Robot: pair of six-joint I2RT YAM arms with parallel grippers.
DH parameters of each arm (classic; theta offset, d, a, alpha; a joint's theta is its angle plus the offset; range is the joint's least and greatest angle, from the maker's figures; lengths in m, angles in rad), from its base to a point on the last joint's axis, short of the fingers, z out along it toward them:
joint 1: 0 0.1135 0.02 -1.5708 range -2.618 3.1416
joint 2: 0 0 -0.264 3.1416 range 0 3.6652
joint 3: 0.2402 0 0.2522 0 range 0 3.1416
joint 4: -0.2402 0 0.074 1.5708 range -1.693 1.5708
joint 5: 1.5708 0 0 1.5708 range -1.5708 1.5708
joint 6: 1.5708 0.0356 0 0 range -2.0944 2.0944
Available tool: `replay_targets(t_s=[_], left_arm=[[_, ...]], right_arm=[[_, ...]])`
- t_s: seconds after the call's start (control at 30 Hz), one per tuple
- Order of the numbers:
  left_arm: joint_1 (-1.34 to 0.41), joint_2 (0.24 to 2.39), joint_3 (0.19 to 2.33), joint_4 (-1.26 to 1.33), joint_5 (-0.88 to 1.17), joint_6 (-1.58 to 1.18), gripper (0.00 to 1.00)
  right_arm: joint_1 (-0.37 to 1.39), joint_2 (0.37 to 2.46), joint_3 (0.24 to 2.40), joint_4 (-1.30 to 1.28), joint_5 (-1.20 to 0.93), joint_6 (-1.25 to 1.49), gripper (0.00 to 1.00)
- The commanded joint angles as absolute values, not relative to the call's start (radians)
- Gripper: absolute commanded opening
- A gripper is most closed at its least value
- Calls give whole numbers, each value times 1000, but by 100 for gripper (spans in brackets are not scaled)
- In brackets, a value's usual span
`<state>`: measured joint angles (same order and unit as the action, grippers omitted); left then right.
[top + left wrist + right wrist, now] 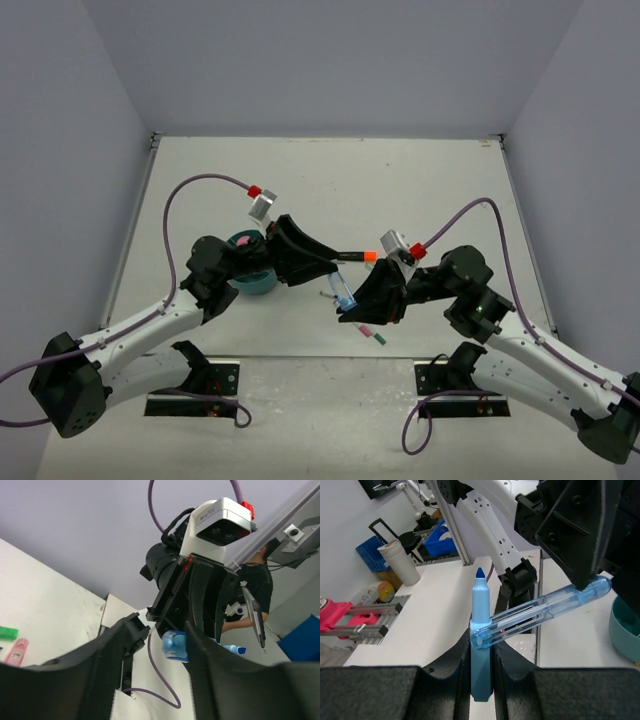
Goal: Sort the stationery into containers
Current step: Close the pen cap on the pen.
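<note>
**A:** While the two arms meet mid-table, what's the R gripper [481,644] doing? Can't make it out from the top cam.

**B:** Wrist cam shows it fine. Its fingers are pressed onto the light-blue pen [480,605], one each side. The pen stands upright w/ the tip up. A clear blue barrel [545,607] slants off from the pinch toward the L gripper [165,630]. Same item or a separate piece, idk.

**A:** And the L one, is it grabbing?

**B:** Doesn't look like it. The L fingers [125,645] are spread, w/ a light-blue end sitting in the gap, up against one finger only.

**A:** Where's the rest?

**B:** The teal organizer [256,284] is off to the left, mostly under the L arm [200,285]. The pink tube [365,327] + green-capped highlighter [380,340] lie on the table [330,180], just on the near side of the R gripper. The orange-capped highlighter [352,256] is on the far side of the pen, right by the L gripper. Touching or not, can't tell.
</note>
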<state>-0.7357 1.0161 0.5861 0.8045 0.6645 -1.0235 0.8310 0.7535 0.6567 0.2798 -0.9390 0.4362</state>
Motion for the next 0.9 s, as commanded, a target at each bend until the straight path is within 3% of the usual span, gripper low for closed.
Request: replay_targets(t_s=[0.0, 0.2, 0.87], left_arm=[[-744, 1044, 574, 1058, 738, -1181, 42], [-749, 1040, 563, 1141, 755, -1255, 19], [-749, 976, 574, 1045, 724, -1176, 6]], right_arm=[[833, 744, 659, 325, -947, 405, 0], [833, 738, 650, 325, -908, 393, 0], [834, 772, 717, 229, -720, 500, 0]])
